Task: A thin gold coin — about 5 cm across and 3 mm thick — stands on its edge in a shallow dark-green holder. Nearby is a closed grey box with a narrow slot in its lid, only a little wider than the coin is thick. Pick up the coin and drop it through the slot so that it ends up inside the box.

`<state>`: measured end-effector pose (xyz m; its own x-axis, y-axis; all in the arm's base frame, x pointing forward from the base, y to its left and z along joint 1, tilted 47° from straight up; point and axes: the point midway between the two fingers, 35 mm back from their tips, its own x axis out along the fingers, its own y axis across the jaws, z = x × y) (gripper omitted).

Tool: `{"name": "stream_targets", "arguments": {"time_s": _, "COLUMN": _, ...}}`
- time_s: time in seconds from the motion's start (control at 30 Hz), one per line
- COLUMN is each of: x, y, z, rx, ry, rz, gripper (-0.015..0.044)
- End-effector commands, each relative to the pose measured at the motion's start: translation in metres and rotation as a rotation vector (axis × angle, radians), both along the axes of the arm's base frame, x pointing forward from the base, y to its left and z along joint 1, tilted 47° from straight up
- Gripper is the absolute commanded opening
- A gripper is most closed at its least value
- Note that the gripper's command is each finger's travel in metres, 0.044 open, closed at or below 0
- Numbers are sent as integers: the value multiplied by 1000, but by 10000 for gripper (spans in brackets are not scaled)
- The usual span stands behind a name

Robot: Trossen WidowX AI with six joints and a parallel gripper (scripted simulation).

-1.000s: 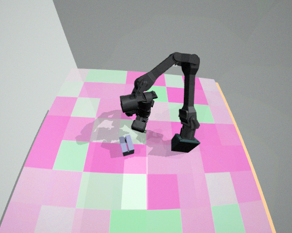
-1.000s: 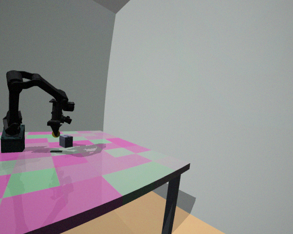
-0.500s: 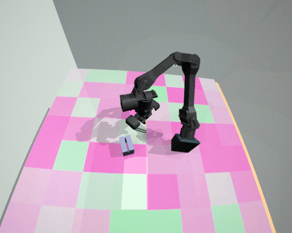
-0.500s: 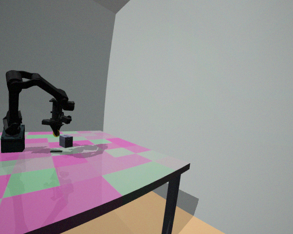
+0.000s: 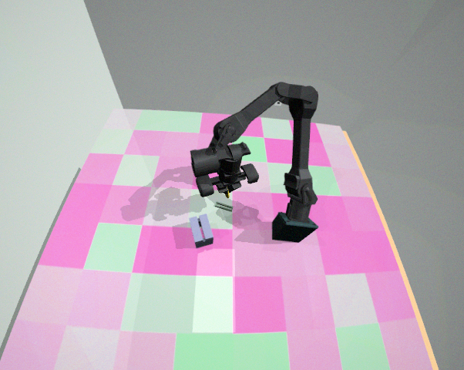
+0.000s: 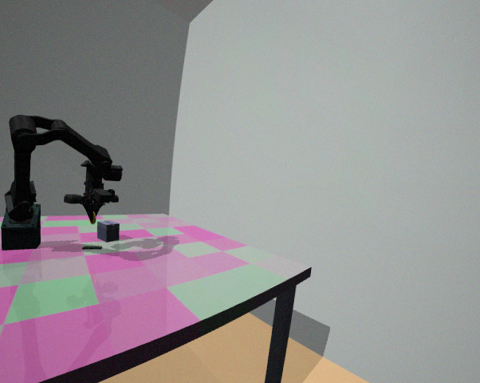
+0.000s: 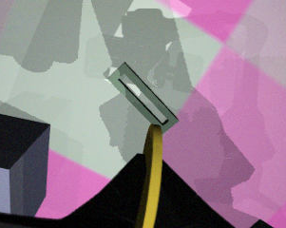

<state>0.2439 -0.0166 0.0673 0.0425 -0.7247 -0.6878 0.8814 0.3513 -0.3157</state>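
Bench (image 5: 263, 311): pink, pale-green and white checks, orange strip along one edge in the top view; dark leg visible in the exterior view.

Arm (image 5: 300, 135): black, rising from a dark base (image 5: 292, 229), bent over at the top, forearm sloping down to the wrist above the middle of the bench.

Box (image 5: 200, 230): grey, closed, standing on the bench near the base. The slot (image 5: 201, 227) runs as a dark line along the lid's length. In the exterior view the box (image 6: 108, 230) sits below and just to the side of the gripper, apart from it.

Gripper (image 6: 92, 215): pointing down, held in the air above the bench, fingers pinching the coin.

Holder (image 7: 142, 100): shallow green rectangular frame lying flat on the bench, its trough showing pale bench colour. Long axis runs diagonally in the wrist view, upper left to lower right. It lies between box and base in the top view (image 5: 223, 206).

Coin (image 7: 151, 178): gold, seen edge-on in the wrist view as a narrow curved band rising from between the dark fingers, its top leaning slightly right. Its rim overlaps the holder's near end in that view but is lifted off the bench; in the exterior view the coin (image 6: 92, 217) hangs below the fingertips, above box height. Not over the slot.
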Motion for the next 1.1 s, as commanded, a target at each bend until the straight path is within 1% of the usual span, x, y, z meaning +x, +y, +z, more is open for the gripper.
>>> {"name": "stream_targets", "arguments": {"time_s": 0.0, "x": 0, "y": 0, "z": 1, "rx": 6, "ry": -37, "rz": -35, "gripper": 0}}
{"name": "stream_targets", "arguments": {"time_s": 0.23, "x": 3, "y": 4, "z": -2, "rx": 9, "ry": -31, "rz": -32, "gripper": 0}}
{"name": "stream_targets", "arguments": {"time_s": 1.07, "x": 36, "y": 42, "z": -35, "rx": 14, "ry": -22, "rz": -26, "gripper": 0}}
